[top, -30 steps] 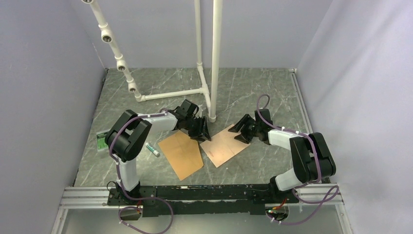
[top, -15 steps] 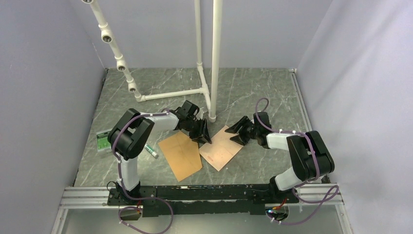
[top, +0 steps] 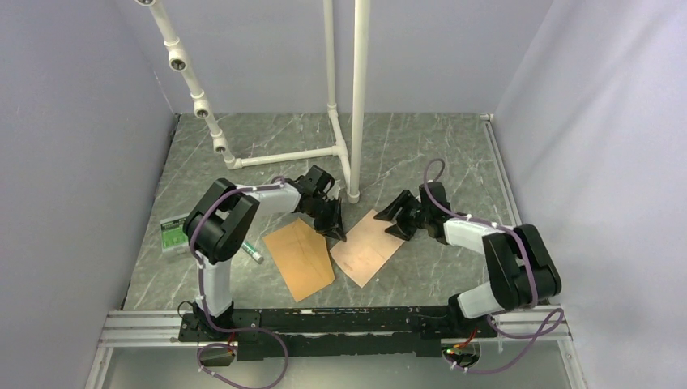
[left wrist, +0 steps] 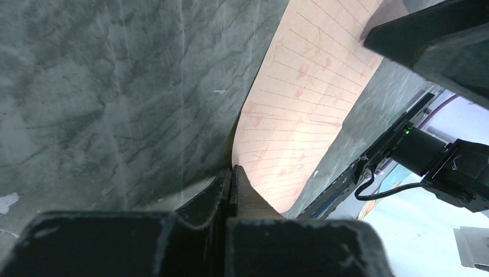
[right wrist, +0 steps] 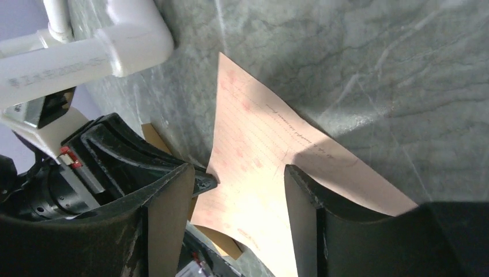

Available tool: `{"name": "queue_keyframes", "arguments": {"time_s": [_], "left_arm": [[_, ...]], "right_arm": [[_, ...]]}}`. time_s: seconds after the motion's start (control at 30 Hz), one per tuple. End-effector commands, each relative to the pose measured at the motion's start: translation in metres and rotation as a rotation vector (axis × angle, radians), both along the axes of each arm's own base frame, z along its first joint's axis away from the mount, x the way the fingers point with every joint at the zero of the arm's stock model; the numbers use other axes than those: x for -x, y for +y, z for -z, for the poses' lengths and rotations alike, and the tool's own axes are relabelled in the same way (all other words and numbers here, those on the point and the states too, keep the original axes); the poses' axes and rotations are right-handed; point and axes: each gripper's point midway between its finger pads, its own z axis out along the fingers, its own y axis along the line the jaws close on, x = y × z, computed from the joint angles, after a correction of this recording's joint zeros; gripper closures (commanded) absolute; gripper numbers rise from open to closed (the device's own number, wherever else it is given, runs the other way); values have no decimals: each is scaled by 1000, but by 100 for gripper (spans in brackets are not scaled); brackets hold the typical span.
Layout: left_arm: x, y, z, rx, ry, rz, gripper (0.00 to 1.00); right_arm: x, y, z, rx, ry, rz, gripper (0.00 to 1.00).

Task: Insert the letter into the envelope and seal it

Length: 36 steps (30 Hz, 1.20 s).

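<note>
The pale pink lined letter lies on the marble table with its left edge against the orange-brown envelope. My left gripper is shut on the letter's far left edge; in the left wrist view the gripper pinches the sheet, which curls up to the tips. My right gripper is open over the letter's far right corner. In the right wrist view the gripper straddles the letter without gripping it, and a bit of the envelope shows below.
A white PVC pipe frame stands just behind both grippers, its foot close by in the right wrist view. A green card and a small tube lie left of the envelope. Grey walls enclose the table.
The letter has slid a little left toward the envelope. My right gripper has shifted slightly left and back along the letter's far edge.
</note>
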Motion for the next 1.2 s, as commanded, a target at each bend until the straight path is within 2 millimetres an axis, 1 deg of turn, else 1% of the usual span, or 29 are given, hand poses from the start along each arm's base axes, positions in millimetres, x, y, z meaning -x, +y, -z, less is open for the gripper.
{"name": "queue_keyframes", "arguments": {"time_s": [0.0, 0.03, 0.07, 0.13, 0.2, 0.27, 0.4, 0.53, 0.63, 0.7, 0.77, 0.83, 0.93, 0.97, 1.03, 1.07, 1.1, 1.13, 1.17], "left_arm": [[-10, -5, -35, 38, -94, 37, 98], [-9, -8, -45, 66, -112, 46, 97], [-9, -9, -55, 92, -133, 55, 98], [-7, -12, -76, 151, -185, 79, 98], [-4, -11, -96, 196, -247, 109, 98], [1, -10, -118, 235, -314, 146, 97], [23, -4, -182, 362, -462, 262, 98], [36, 8, -237, 412, -619, 308, 98], [39, 17, -272, 415, -725, 330, 98], [40, 20, -293, 417, -786, 357, 98], [40, 25, -308, 398, -841, 383, 97], [40, 30, -325, 379, -902, 406, 97], [41, 41, -350, 340, -980, 421, 97], [38, 46, -356, 306, -1025, 421, 98], [31, 56, -367, 242, -1099, 403, 98], [23, 64, -371, 190, -1141, 368, 97], [16, 70, -375, 149, -1183, 336, 98], [9, 77, -380, 107, -1230, 298, 98], [3, 83, -384, 75, -1278, 275, 98]], "right_arm": [[-18, -16, -40, 148, -138, -26, 35], [-21, -19, -51, 173, -172, -34, 32], [-27, -21, -69, 197, -232, -44, 27], [-34, -27, -96, 246, -317, -53, 20], [-40, -31, -124, 284, -411, -67, 14], [-44, -32, -152, 305, -506, -86, 11], [-45, -28, -213, 309, -705, -141, 7], [-34, -17, -275, 256, -915, -193, 3], [-18, -6, -319, 182, -1076, -251, 2], [-4, 3, -343, 138, -1176, -319, 2], [8, 10, -361, 111, -1259, -389, 1], [17, 17, -372, 83, -1291, -452, 1], [25, 22, -378, 38, -1288, -495, 1], [26, 22, -381, 24, -1296, -485, 1], [23, 19, -387, -26, -1288, -403, 1], [26, 21, -394, -97, -1304, -375, 1], [31, 26, -395, -205, -1275, -361, 1], [36, 30, -403, -261, -1322, -371, 1], [40, 34, -408, -315, -1326, -382, 1]]}}
